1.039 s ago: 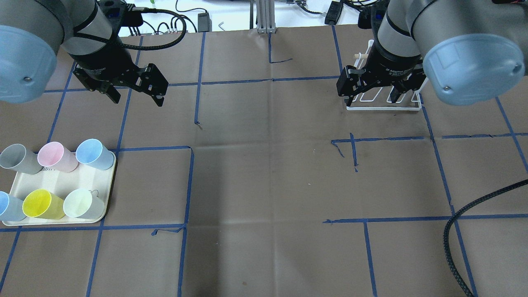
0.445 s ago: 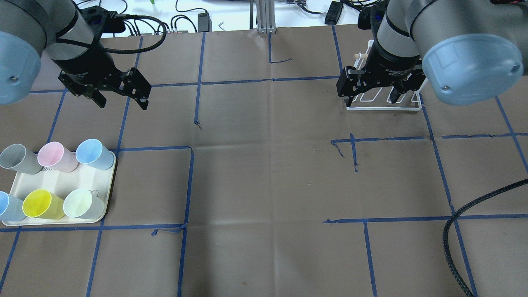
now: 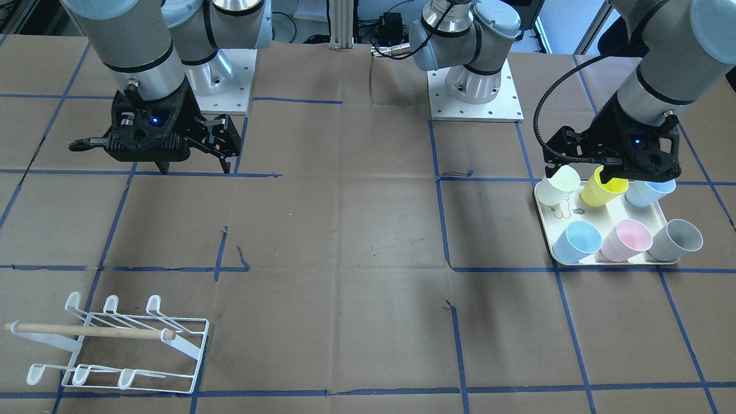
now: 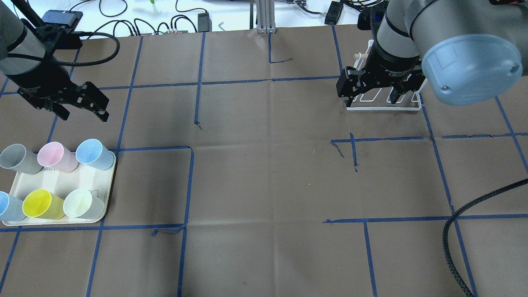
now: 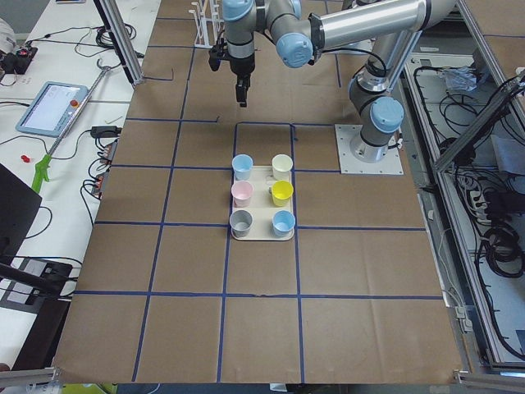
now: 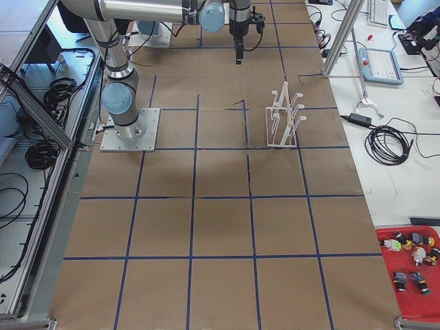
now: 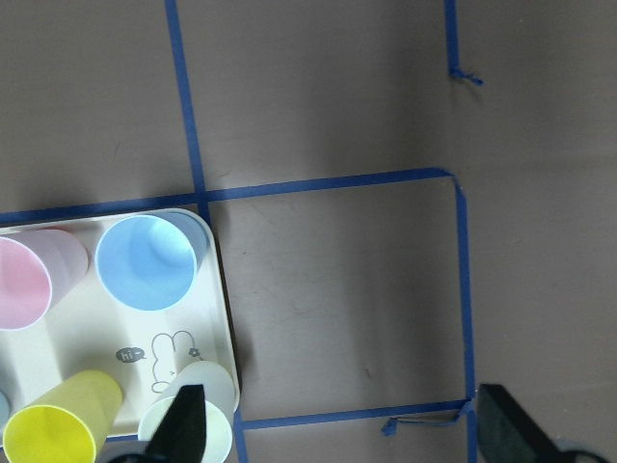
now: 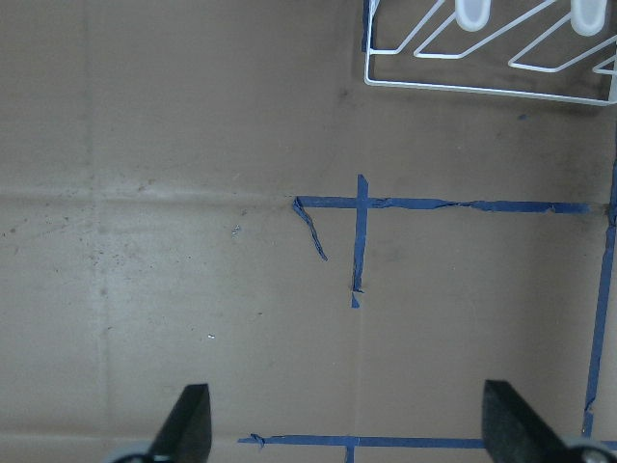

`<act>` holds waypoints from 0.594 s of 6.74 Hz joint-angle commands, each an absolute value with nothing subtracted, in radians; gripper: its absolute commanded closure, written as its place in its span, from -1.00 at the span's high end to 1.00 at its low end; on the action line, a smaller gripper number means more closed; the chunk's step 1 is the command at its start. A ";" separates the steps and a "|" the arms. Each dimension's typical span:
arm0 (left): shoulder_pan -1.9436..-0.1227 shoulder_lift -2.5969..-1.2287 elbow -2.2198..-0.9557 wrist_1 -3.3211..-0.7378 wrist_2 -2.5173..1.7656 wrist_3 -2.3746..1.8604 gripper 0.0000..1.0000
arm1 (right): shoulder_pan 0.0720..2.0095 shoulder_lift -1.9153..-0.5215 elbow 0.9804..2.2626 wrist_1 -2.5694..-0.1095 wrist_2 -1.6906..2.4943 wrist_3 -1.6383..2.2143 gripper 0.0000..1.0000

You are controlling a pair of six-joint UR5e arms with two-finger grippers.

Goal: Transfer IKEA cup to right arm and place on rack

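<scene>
Several IKEA cups stand on a cream tray (image 4: 62, 181) at the front left: grey (image 4: 16, 159), pink (image 4: 55, 156), blue (image 4: 93, 153), yellow (image 4: 39, 204), pale green (image 4: 80, 204) and a light blue one (image 4: 5, 206). My left gripper (image 4: 83, 114) is open and empty, raised just beyond the tray's back row. Its wrist view (image 7: 347, 429) looks down on the blue cup (image 7: 145, 260) and the tray's right edge. My right gripper (image 4: 371, 98) is open and empty, hovering in front of the white wire rack (image 4: 383, 106). The rack also shows in the front-facing view (image 3: 86, 331).
Blue tape lines grid the brown table cover. A black braided hose (image 4: 453, 231) curls over the front right corner. The two arm bases (image 3: 477, 86) stand at the robot's edge. Cables and boxes lie beyond the far edge (image 4: 181, 20).
My left arm has swung left and a little toward the tray, its gripper still open. The right arm, the rack and the cups have not moved.
</scene>
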State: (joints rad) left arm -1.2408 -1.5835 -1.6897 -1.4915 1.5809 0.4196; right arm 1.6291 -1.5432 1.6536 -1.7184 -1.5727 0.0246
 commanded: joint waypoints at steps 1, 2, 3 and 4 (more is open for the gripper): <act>-1.138 -1.591 -1.739 -1.451 1.583 0.506 1.00 | 1.629 -1.543 1.654 -1.720 -1.571 0.025 1.00; -1.135 -1.607 -1.777 -1.372 1.583 0.518 1.00 | 1.629 -1.543 1.654 -1.720 -1.571 0.025 1.00; -1.135 -1.624 -1.836 -1.283 1.583 0.518 1.00 | 1.629 -1.543 1.654 -1.720 -1.571 0.026 1.00; -1.135 -1.632 -1.885 -1.208 1.583 0.520 1.00 | 1.629 -1.542 1.654 -1.720 -1.572 0.025 1.00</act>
State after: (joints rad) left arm -1.1371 -1.6193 -1.8261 -1.2991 1.5830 0.5160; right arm 1.6291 -1.5426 1.6536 -1.7195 -1.5712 0.0252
